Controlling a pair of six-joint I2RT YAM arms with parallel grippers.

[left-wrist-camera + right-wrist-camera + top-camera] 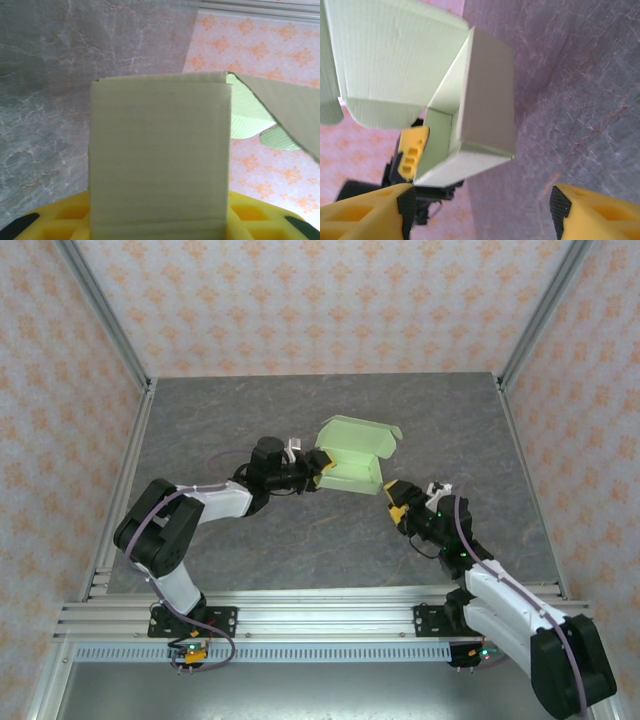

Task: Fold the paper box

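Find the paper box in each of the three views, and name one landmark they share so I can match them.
Top external: paper box at mid-table, lid open, at the tip of the left hand.
Left wrist: paper box in the centre, rising from between the yellow fingers.
Right wrist: paper box from upper left to centre, open side showing.
Shared landmark: the grey marbled table behind the box.

So the bench point(220, 410) is a dark grey marbled slab, kinda stone-look. It's boxed in left, right and far by walls point(320, 300) with pale pink wallpaper and an orange floral print. Silver metal posts point(105, 310) run up the far corners, and there are slotted rails point(320, 618) along the near edge. Lighting's soft and even.
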